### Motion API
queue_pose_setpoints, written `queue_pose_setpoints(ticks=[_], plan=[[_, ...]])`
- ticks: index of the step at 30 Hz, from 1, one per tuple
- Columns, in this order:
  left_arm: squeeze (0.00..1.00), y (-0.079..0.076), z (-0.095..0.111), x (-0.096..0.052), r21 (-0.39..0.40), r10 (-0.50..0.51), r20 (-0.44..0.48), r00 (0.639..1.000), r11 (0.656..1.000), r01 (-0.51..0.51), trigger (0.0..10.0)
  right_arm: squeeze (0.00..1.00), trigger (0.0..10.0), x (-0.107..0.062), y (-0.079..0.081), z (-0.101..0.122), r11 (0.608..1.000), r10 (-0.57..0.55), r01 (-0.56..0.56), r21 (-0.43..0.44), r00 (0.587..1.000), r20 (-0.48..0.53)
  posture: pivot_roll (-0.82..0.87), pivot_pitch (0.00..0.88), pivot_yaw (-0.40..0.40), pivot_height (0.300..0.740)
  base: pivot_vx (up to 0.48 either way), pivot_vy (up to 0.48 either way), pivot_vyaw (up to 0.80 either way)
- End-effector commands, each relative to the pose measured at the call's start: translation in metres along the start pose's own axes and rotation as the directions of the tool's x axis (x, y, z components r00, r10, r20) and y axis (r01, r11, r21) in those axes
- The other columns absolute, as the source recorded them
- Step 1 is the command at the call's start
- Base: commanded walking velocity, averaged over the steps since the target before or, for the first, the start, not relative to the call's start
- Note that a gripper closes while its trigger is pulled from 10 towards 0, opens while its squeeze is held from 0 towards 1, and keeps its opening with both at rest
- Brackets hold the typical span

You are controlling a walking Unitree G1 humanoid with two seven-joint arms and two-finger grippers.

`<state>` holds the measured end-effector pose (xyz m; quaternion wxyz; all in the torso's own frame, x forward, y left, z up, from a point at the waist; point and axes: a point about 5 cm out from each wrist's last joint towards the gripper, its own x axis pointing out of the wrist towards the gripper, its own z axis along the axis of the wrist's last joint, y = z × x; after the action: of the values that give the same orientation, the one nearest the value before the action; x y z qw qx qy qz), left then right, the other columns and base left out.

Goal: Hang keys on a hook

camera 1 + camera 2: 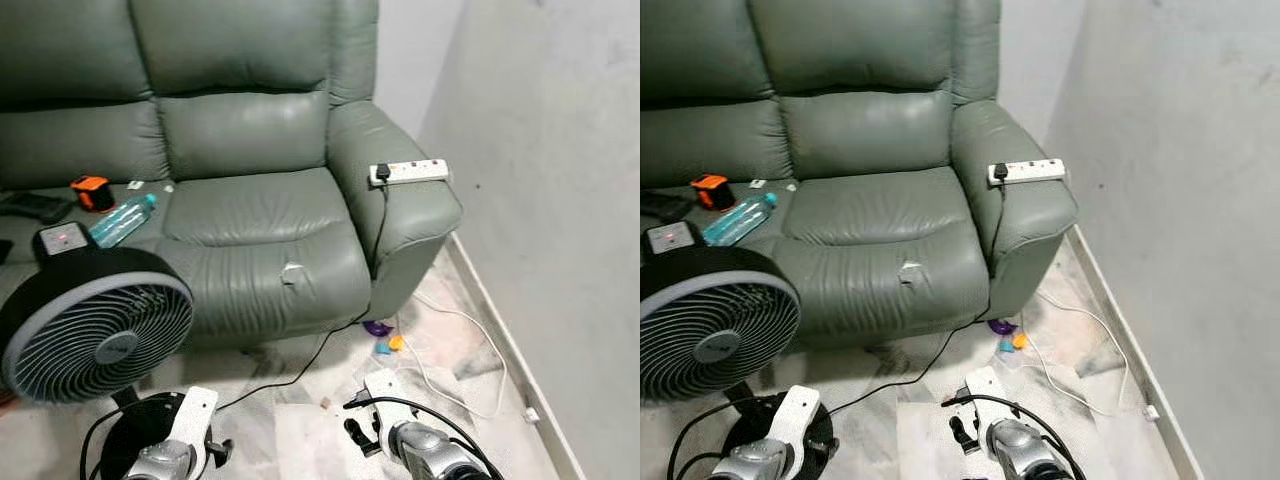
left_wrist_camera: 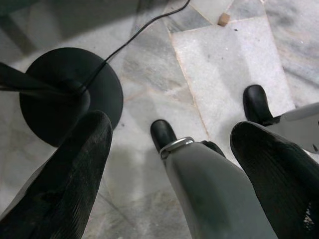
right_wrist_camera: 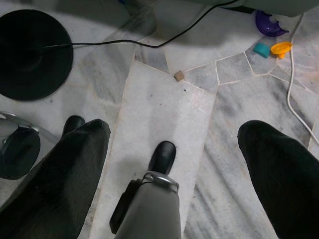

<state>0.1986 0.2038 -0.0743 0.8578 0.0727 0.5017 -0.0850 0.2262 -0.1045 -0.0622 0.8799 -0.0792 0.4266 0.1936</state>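
Whether these are your keys you cannot tell: a purple bit (image 3: 270, 22), a teal bit (image 3: 261, 49) and an orange bit (image 3: 281, 48) lie close together on the marble floor (image 3: 164, 109) by the sofa (image 1: 250, 210).

Bare marble floor (image 3: 164, 109) lies under both hands; fan base (image 2: 70, 94) and black cable (image 3: 149, 44) lie just beyond.
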Motion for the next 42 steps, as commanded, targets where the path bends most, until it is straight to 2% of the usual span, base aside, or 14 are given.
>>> queue_pose_setpoints(ticks=[1, 13, 19, 42], plan=[[0.0, 0.0011, -0.003, -0.0004, 0.009, 0.005, -0.008, 1.0, 1.0, -0.005, 10.0, 0.0, 10.0, -0.0003, -0.0004, -0.0028, 1.0, 0.002, -0.002, 0.008, 1.0, -0.015, 0.09, 0.1, -0.04, 0.74, 0.0, 0.0, -0.76], [0.0, 0.0001, -0.0033, -0.0004, 0.014, -0.006, -0.003, 1.0, 1.0, 0.006, 10.0, 0.0, 10.0, -0.0011, -0.0017, -0.0068, 1.0, 0.011, -0.01, 0.019, 0.999, -0.03, 0.07, 0.114, -0.045, 0.74, 0.0, 0.0, -0.76], [0.0, -0.0014, -0.0046, -0.0001, -0.002, -0.005, -0.002, 1.0, 1.0, 0.005, 10.0, 0.0, 10.0, -0.0013, -0.003, -0.006, 1.0, 0.014, -0.014, -0.004, 0.999, -0.03, 0.06, 0.118, -0.049, 0.74, 0.0, 0.0, -0.76], [0.0, -0.0024, -0.0035, 0.0003, 0.041, 0.005, -0.007, 1.0, 0.999, -0.005, 10.0, 0.0, 10.0, -0.0021, -0.006, -0.0069, 1.0, 0.021, -0.022, -0.017, 0.999, -0.037, 0.05, 0.108, -0.061, 0.74, 0.0, 0.0, -0.76]])
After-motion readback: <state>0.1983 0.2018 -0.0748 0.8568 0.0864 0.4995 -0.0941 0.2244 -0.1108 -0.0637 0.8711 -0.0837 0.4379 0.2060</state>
